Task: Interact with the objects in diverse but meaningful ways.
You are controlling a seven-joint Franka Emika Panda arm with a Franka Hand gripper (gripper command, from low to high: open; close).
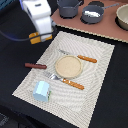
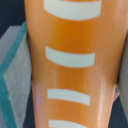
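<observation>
The pincer hangs just left of the far-left corner of the woven placemat, at the worktop's far-left part, and it is clenched on the yellow scored bread loaf. The loaf's orange-yellow ends stick out on either side of the white hand in the exterior view. In the wrist view the loaf fills nearly the whole picture, with its pale score marks running across it. The fingers themselves show on either side, so the grasp is judged from how the loaf sits at the hand. The loaf looks lifted clear of the mat, though the blur makes that hard to swear to.

Its long axis lies crosswise to the pincer, roughly along the mat's far edge.

What the coming move most likely turns on is the round tan plate at the mat's centre. It lies from the pincer toward the worktop's near edge and the exterior view's right, well apart from the loaf. Two orange-handled utensils lie just beside it, one on the far side and one on the near.

The brown sausage lies at the mat's left edge, nearly straight toward the near edge from the pincer. The carton stands at the near-left corner. Two dark grey saucepans sit at the far edge on a brown board.
</observation>
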